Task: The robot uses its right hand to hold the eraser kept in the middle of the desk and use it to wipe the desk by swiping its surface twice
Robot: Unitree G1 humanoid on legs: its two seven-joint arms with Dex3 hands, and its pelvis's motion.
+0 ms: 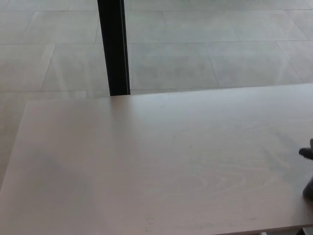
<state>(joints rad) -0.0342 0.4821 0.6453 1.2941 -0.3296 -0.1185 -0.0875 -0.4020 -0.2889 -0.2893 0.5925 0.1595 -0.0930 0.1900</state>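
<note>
A pale wood-grain desk (146,161) fills the lower part of the head view. At the far right edge of the picture, a small dark sliver of my right hand (308,169) shows just above the desk top. Too little of it is visible to tell how it is held or whether it holds anything. No eraser shows anywhere on the desk. My left hand is out of the picture.
A black vertical post (113,46) stands behind the desk's far edge, left of centre. Grey floor tiles (195,44) lie beyond. The desk's left edge (12,147) and near edge run inside the picture.
</note>
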